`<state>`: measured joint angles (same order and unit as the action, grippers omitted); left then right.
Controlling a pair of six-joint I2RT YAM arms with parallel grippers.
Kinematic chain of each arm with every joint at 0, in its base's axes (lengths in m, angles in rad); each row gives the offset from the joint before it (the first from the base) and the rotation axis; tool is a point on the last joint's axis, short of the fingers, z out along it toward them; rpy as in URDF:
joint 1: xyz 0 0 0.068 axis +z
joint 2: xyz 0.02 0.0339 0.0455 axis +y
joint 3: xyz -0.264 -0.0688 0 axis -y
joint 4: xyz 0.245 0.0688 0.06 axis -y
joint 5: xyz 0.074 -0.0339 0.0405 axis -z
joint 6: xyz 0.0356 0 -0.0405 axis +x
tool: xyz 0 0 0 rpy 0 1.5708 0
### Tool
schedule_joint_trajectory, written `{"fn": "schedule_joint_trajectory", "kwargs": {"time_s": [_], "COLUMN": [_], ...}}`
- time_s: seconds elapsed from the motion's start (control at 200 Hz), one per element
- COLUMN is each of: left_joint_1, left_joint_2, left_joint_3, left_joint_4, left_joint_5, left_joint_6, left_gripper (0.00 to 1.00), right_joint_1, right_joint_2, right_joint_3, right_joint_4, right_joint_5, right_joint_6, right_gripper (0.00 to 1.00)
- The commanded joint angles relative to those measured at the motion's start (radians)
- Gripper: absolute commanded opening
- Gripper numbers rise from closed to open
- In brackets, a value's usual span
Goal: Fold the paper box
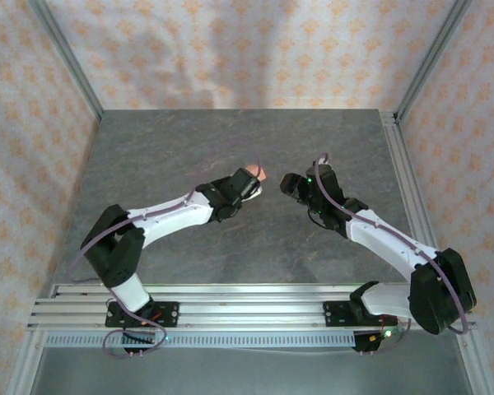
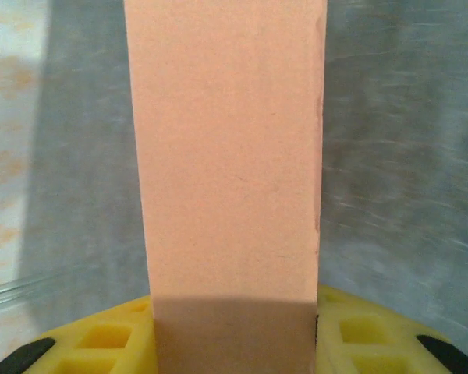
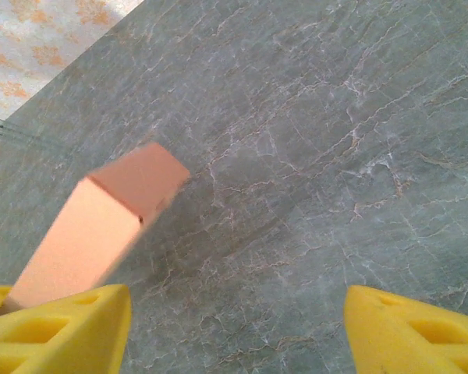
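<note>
No readable txt.
Paper box [image 2: 226, 156] faces plain, no print; wallpaper [image 1: 230, 49] just floral pattern, no letters/nos.

The paper box [image 2: 230, 156] is salmon-orange card with one flat face toward the lens. It stands upright through the centre and is cut off by the top edge. Its lower band is in shadow. Left gripper [image 2: 234, 347]: yellow fingers [image 2: 101, 343] with square recesses press against both long sides of the box at the bottom — grip confirmed. The right long edge is slightly uneven partway down. Behind: grey veined table [image 2: 398, 156], blurred on the right; patterned wall [image 2: 12, 117] at far left; pale rail [image 2: 8, 290] at lower left.
</note>
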<state>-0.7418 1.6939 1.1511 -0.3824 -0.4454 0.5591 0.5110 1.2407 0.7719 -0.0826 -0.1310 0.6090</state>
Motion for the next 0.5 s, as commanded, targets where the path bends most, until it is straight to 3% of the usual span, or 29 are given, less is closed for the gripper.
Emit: {"fn": "schedule_joint_trajectory", "kwargs": {"time_s": [0.0, 0.09, 0.185, 0.225, 0.33, 0.495], "left_joint_1": [0.002, 0.004, 0.005, 0.004, 0.004, 0.025], "left_joint_2": [0.119, 0.158, 0.144, 0.136, 0.117, 0.049], "left_joint_3": [0.02, 0.015, 0.025, 0.025, 0.024, 0.013], "left_joint_4": [0.078, 0.082, 0.057, 0.048, 0.019, -0.002], "left_joint_5": [-0.23, -0.228, -0.175, -0.154, -0.118, -0.008], "left_joint_6": [0.048, 0.035, -0.009, -0.019, -0.008, -0.06], "left_gripper": [0.41, 0.41, 0.48, 0.53, 0.81, 1.0], "right_joint_1": [-0.008, -0.009, -0.011, -0.01, -0.012, -0.014], "right_joint_2": [-0.004, -0.019, -0.036, -0.042, -0.049, -0.044], "right_joint_3": [-0.017, -0.027, -0.037, -0.041, -0.044, -0.033], "right_joint_4": [0.017, 0.009, 0.002, 0.002, 0.002, 0.004], "right_joint_5": [0.008, 0.019, 0.03, 0.033, 0.038, 0.055], "right_joint_6": [0.005, 0.001, 0.0, -0.001, -0.004, -0.049], "right_gripper": [0.72, 0.72, 0.72, 0.72, 0.74, 0.79]}}
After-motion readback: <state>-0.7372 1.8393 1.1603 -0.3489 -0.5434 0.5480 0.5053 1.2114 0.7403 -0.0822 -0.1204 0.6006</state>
